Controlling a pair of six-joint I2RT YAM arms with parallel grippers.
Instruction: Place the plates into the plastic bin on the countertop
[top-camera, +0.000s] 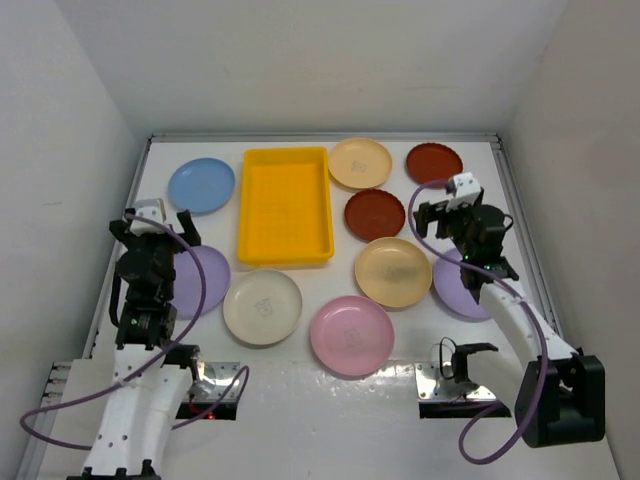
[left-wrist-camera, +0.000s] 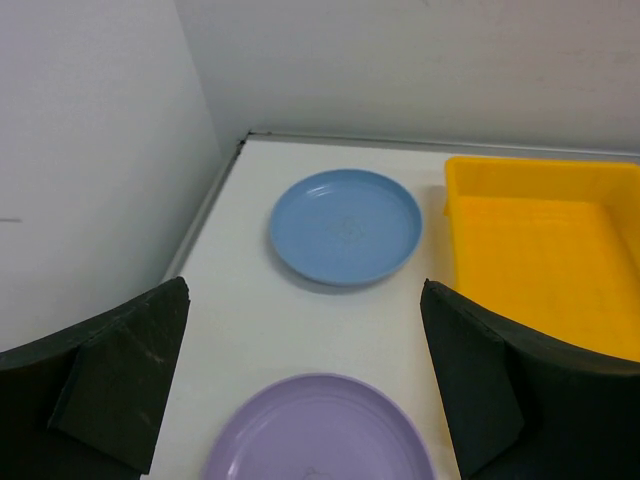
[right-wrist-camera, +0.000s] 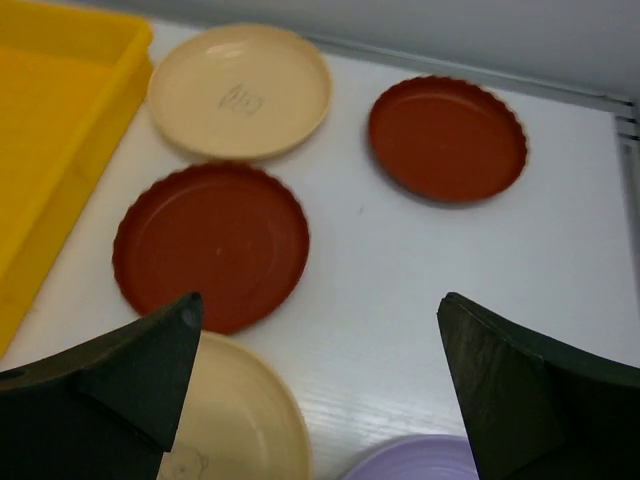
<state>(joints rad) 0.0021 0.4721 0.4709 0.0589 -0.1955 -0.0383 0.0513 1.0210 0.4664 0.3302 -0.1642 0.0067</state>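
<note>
From above, the bin (top-camera: 285, 205) lies on the countertop (top-camera: 330, 400) at far centre-left with nothing in it. All plates lie outside it. The blue plate (top-camera: 201, 185) is just left of it and the cream plate (top-camera: 262, 307) just near of it. The far tan plate (top-camera: 360, 162) and far red plate (top-camera: 434, 163) are to its right. The near red plate (top-camera: 374, 214), near tan plate (top-camera: 393, 272) and pink plate (top-camera: 351, 335) come nearer. The left gripper (top-camera: 157, 225) is spread above the left purple plate (top-camera: 200, 280). The right gripper (top-camera: 462, 225) is spread too, its arm covering part of the right purple plate (top-camera: 462, 290).

In the left wrist view, the left gripper (left-wrist-camera: 305, 300) is wide apart and holds nothing. The blue plate (left-wrist-camera: 345, 225) is beyond it, the bin (left-wrist-camera: 540, 240) far right, and the left purple plate (left-wrist-camera: 320, 430) below it.

In the right wrist view, the right gripper (right-wrist-camera: 320, 305) gapes empty. The near red plate (right-wrist-camera: 210, 245) is ahead on the left, the far red plate (right-wrist-camera: 447, 137) and far tan plate (right-wrist-camera: 240, 90) beyond. The near tan plate (right-wrist-camera: 235, 420) is at the bottom edge, and the bin (right-wrist-camera: 50, 120) at the left.
</note>
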